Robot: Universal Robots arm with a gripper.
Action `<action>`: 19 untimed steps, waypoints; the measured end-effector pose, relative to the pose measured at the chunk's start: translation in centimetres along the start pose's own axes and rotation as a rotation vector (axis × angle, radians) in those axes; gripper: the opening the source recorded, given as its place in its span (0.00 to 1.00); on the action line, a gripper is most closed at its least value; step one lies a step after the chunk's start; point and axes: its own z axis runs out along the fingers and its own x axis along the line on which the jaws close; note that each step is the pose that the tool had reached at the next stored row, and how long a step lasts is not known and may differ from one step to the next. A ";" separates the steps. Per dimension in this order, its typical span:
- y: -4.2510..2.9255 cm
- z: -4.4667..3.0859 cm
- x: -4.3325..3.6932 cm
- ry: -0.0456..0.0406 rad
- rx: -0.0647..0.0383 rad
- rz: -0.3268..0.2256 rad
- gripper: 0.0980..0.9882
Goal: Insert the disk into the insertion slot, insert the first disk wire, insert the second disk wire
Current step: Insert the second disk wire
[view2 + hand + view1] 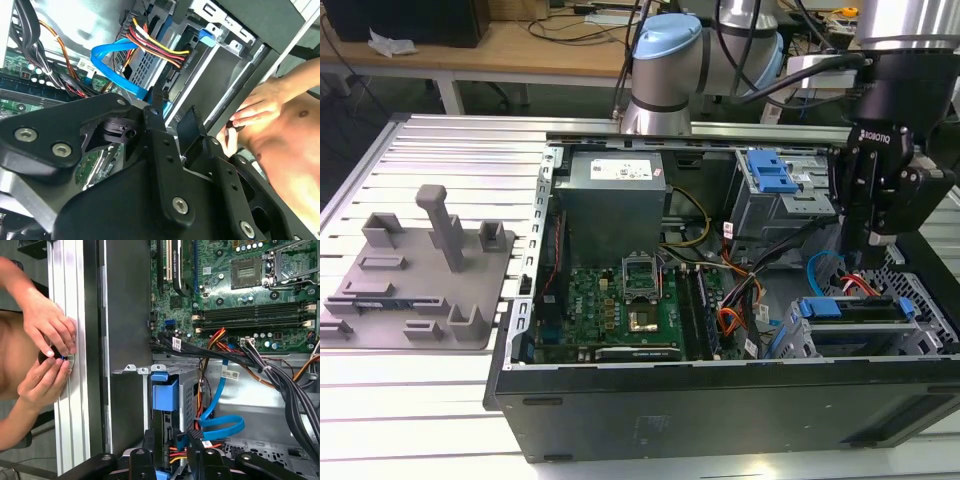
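The disk (850, 308), in its bright blue carrier (164, 394), lies inside the insertion slot, a grey perforated metal cage (923, 300) at the case's front corner on the exterior view's right. A red, yellow and black wire bundle (160, 47) ends in a black plug at the disk's rear. A flat blue wire (112, 50) loops beside it, and its black end lies by one fingertip (193, 441). My gripper (172, 112) hovers just behind the disk's rear with its fingers apart, holding nothing. The coloured bundle (176, 458) lies beyond the fingertips.
A person's hands (47, 342) work at the case's outer edge on the slatted table. Inside the case are the motherboard (620, 300), a grey power supply (615, 195) and a larger grey drive box with a blue tab (770, 175). A grey fixture plate (415, 270) lies at the exterior view's left.
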 end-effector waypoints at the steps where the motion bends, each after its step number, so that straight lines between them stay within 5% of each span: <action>1: 0.04 0.05 -0.02 0.0001 0.000 0.000 0.33; 13: 0.34 0.40 -0.20 -0.0004 0.005 -0.010 0.23; 19: 0.35 0.49 -0.24 -0.0093 0.004 -0.009 0.23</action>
